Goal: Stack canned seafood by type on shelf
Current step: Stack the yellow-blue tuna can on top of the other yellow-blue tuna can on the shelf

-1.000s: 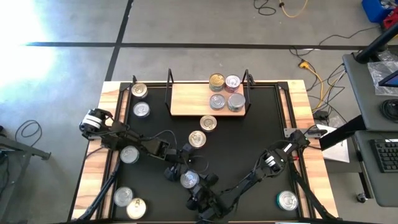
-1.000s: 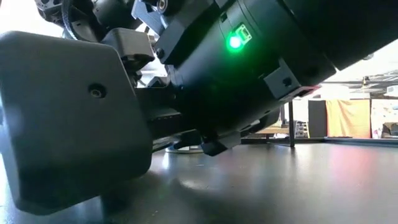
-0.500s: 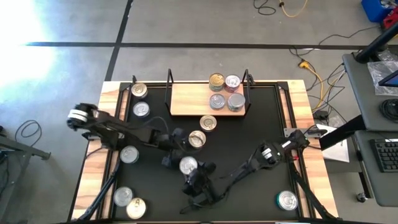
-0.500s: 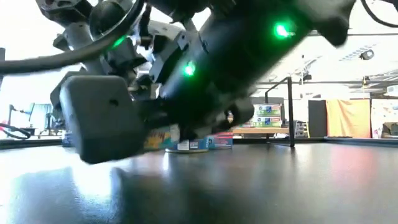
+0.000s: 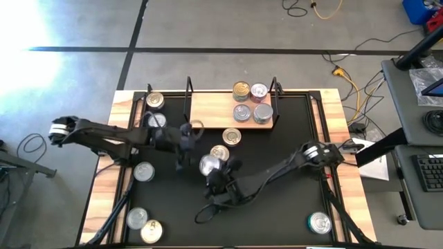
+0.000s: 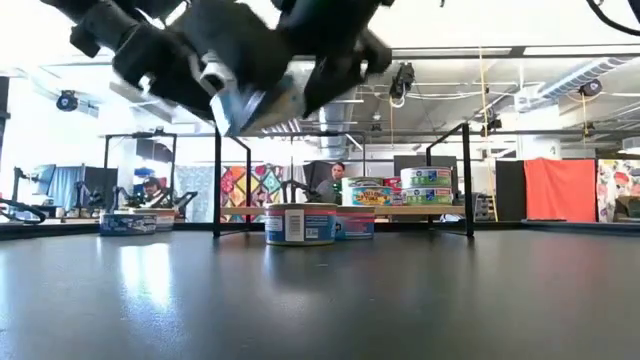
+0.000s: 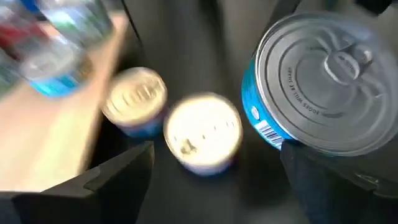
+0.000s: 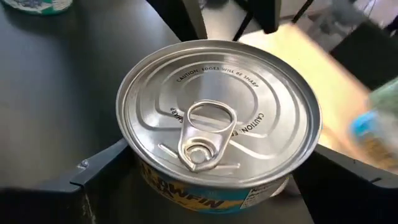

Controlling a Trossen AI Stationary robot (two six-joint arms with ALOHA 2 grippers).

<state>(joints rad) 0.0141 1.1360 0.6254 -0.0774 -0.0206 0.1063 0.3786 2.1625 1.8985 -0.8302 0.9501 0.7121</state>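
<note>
Your right gripper (image 5: 211, 168) clamps a silver-lidded tin (image 8: 217, 146) lifted above the black table (image 5: 291, 152), short of the shelf (image 5: 211, 111), while your left gripper (image 5: 185, 142) hangs open just beside it.

Tins, total thirteen:
- four on the shelf (image 5: 214, 111)
- one silver-lidded tin (image 5: 210, 164) between the fingers of the right hand (image 5: 213, 168)
- two gold-lidded tins (image 5: 232, 137) just beyond that hand
- six scattered on the bench (image 5: 291, 138)

Shelf: one. Arms: two.
</note>
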